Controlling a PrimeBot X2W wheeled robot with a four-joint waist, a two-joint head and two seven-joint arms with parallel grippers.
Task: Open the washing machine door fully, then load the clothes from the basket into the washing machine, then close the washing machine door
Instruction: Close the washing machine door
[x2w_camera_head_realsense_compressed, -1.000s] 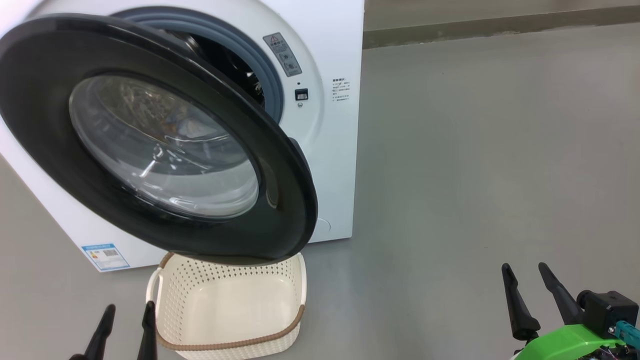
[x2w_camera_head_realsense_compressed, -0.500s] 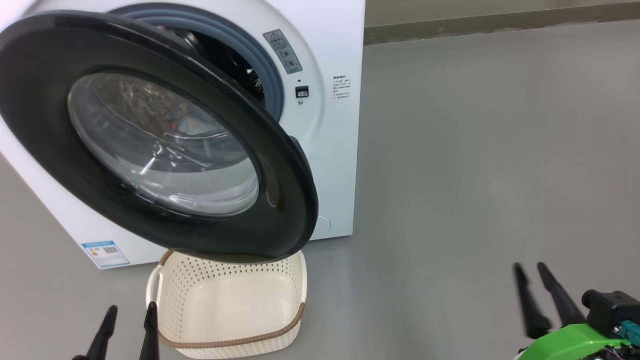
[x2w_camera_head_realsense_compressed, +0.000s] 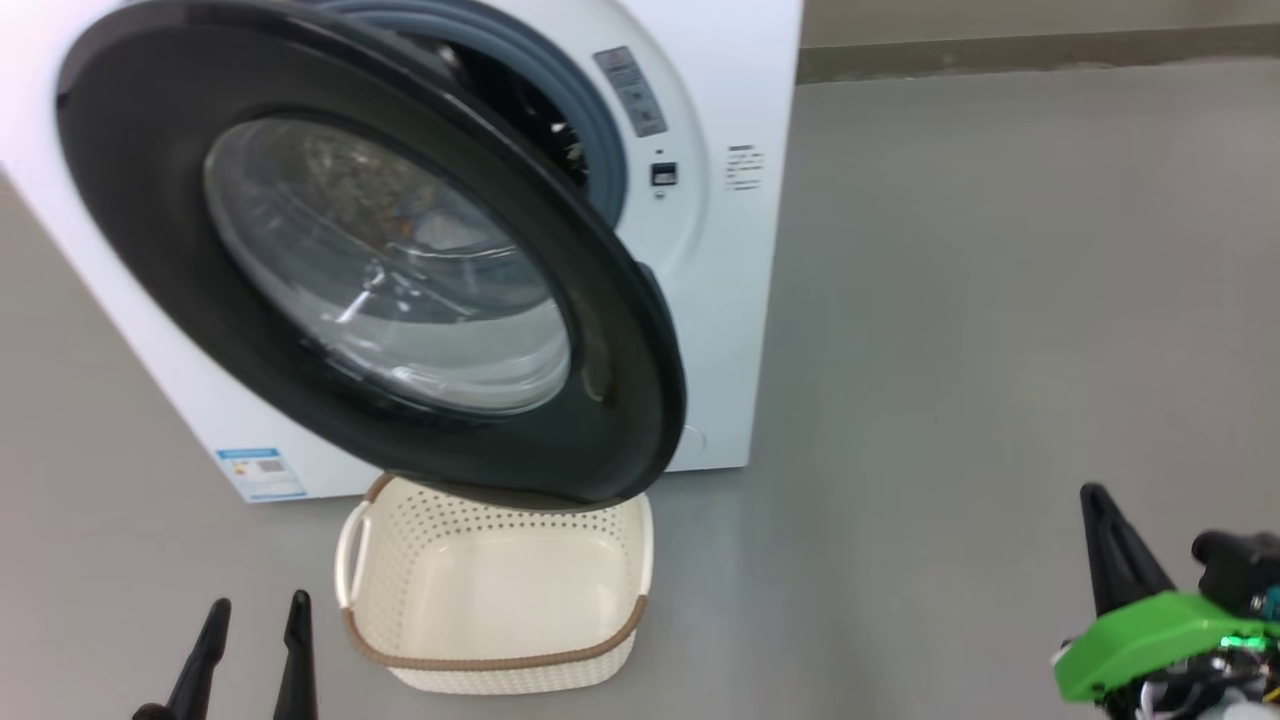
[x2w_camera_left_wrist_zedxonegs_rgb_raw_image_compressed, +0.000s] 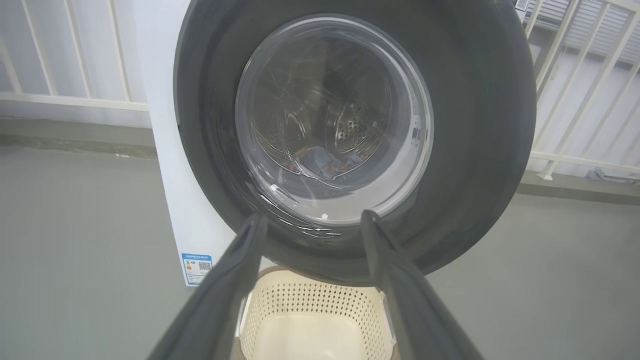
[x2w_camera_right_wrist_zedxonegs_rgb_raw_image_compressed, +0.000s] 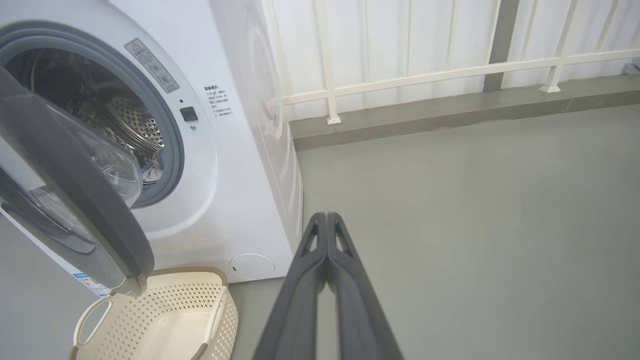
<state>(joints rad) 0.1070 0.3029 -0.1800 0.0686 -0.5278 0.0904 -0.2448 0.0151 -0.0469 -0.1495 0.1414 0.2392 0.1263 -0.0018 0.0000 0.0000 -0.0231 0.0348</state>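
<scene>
While the washing machine door stands partly swung out from the washing machine, hinged on the robot's left with its free edge toward the right, its glossy black outer face is turned to the robot; the lower rim hangs over the back of the basket, which sits on the grey floor just in front of the machine and looks empty. In the left wrist view, through the clear porthole, the clothes lie as a small blue and orange heap at the bottom of the steel drum; loading therefore seems done, and closing the door seems to be what remains.

The left end effector sits low on the left, just beside the basket's left handle; its two dark fingers are spread wide and hold nothing. The right end effector sits low on the far right, well apart from the machine; its fingers are pressed together along their length, with nothing between them.

The door lies ahead of and above the left end effector, whose fingers point straight at the lower face; from the right end effector the door lies off to the left, and its fingers point past the machine's right corner. The left arm is nearer, though the right is on the side of the free edge, where a push would probably turn the door most easily.
</scene>
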